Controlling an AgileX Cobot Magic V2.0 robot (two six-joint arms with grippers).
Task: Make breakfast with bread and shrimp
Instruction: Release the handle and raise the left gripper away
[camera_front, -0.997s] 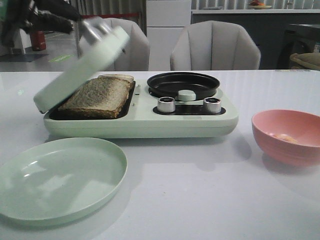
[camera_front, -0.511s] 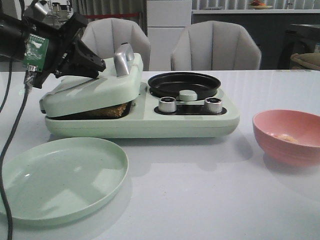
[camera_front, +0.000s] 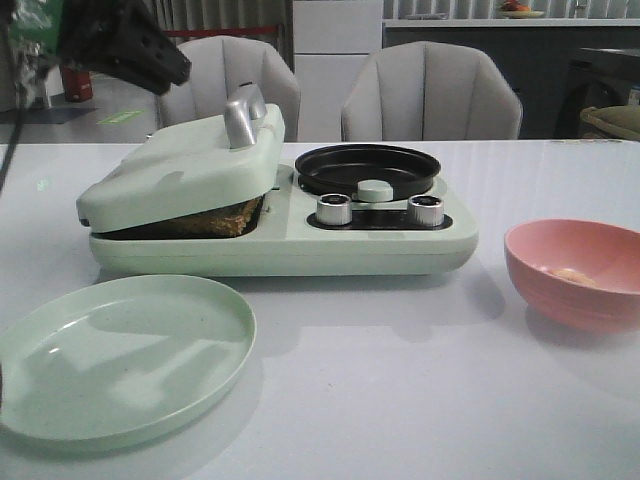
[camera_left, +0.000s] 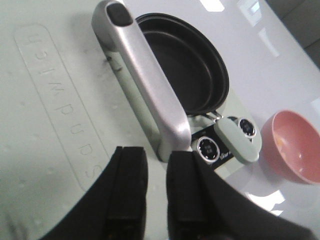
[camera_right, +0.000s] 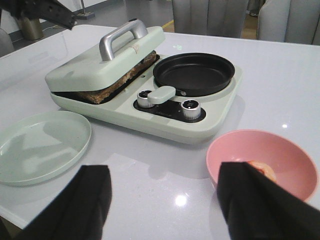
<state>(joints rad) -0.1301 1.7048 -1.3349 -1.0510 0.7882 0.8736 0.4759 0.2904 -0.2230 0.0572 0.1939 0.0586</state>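
Front view, table (camera_front: 400, 400): white and glossy, with broad bare surface at 6 o'clock of the appliance, between the plate and the bowl.
Sandwich maker (camera_front: 380, 240): pale green, standing mid-table; its rounded front edge lies just beyond the plate's far rim.
Lid (camera_front: 180, 170): lowered onto the toast but not flat, propped open a crack along the front; the raised word "sandwich" (camera_left: 62, 102) is moulded into its top.
Handle (camera_left: 142, 75): silver bar with a dark button at one end, at the lid's 3 o'clock edge.
Pan (camera_front: 366, 167): black, round, at 3 o'clock of the lid; two silver knobs (camera_front: 333, 209) in front of it.
Plate (camera_front: 120, 355): pale green, at 7 o'clock of the appliance, near the table's front edge.
Bowl (camera_front: 575, 272): pink, at 4 o'clock of the appliance, well apart from it.
Bread (camera_front: 215, 220): browned edge showing in the gap under the lid.
Shrimp (camera_front: 570, 274): small orange-whitish pieces inside the bowl.
Left gripper (camera_left: 152, 192): above the lid, fingers nearly together, holding nothing.
Right gripper (camera_right: 167, 200): fingers spread wide, near the bowl, holding nothing.
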